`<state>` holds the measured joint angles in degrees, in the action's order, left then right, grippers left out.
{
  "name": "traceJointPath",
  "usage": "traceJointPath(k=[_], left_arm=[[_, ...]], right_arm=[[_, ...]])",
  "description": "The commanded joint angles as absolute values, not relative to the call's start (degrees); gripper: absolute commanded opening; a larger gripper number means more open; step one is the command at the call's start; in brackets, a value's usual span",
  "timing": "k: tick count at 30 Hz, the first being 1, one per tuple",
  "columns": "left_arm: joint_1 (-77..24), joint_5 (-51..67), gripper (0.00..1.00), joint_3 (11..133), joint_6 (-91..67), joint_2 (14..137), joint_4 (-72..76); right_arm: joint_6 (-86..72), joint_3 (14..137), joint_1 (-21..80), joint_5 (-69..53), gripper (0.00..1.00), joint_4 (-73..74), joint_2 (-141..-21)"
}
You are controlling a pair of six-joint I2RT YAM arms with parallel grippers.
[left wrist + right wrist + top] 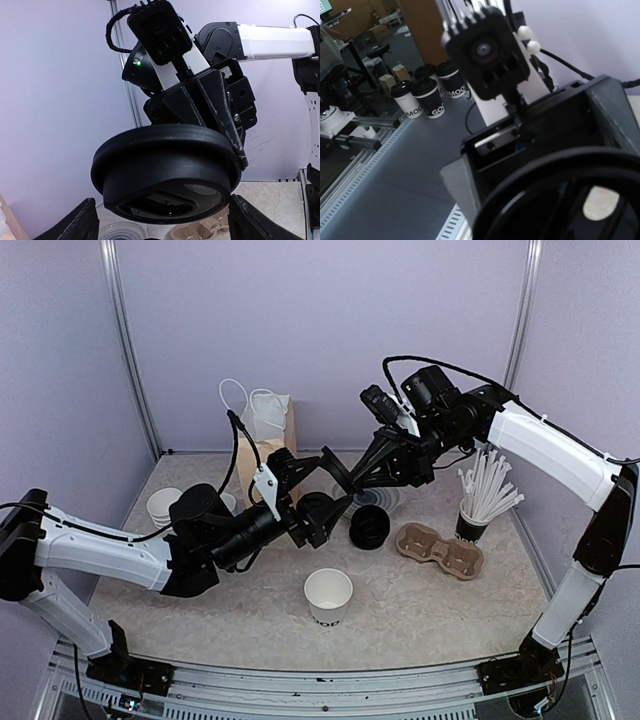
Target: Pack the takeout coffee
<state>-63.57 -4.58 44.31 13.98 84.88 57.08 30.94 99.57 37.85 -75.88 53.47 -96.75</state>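
White tapered paper cup (328, 597) with black lettering near its base stands upright and lidless on the table (250, 625), front centre, well apart from both arms. Round black plastic lid (165, 160) is up in the air behind it, rim pinched by the right gripper (345, 480), jaws pressed onto the edge. Left gripper (318, 502) has its fingers (75, 222) spread wide either side of the lid, not touching it as far as the left wrist view shows.

Handling, a judgement: the cup looks light with a thin wall that dents easily, so hold it low or mid-body with a soft squeeze, never at the lip. The lid is stiffer and slick, so take it by the rim.

Hard to make out:
- top view merges both grippers and the lid into one black mass
- the right gripper's far finger is hidden behind the lid
- right wrist view crops and blurs the lid
- can't tell whether the cup holds liquid
- lettering is only partly readable

Stack of black lids (368, 527), brown pulp cup carrier (440, 548) and brown paper bag (268, 440) sit further back
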Motion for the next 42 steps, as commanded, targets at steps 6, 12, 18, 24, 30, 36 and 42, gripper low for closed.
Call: traceJointPath(k=[6, 12, 18, 24, 30, 36, 42], left_arm=[[-64.3, -5.2, 0.81, 47.0, 13.6, 87.3, 61.1], [-64.2, -5.2, 0.74, 47.0, 12.6, 86.3, 59.2], [-64.2, -7.0, 0.71, 46.3, 10.3, 82.9, 52.4], [-64.2, -9.6, 0.67, 53.0, 2.5, 75.4, 20.4], [-64.4, -6.6, 0.65, 65.1, -6.7, 72.4, -19.3], [-64.4, -4.6, 0.63, 74.8, -12.4, 75.1, -41.8], [-65.6, -2.4, 0.62, 79.8, -14.1, 81.4, -53.2]], right_arm=[[30.2, 99.4, 37.7, -77.9, 0.09, 53.6, -97.0], [30.1, 99.3, 37.7, -76.1, 0.16, 53.5, -97.6], [30.4, 98.8, 36.6, -72.5, 0.28, 53.9, -97.5], [31.5, 93.8, 32.1, -63.9, 0.54, 52.6, -91.8], [29.3, 82.8, 31.7, -52.5, 0.64, 44.0, -87.9], [29.7, 78.6, 31.7, -51.8, 0.65, 43.0, -89.2], [29.0, 77.5, 31.7, -52.8, 0.65, 42.7, -91.3]])
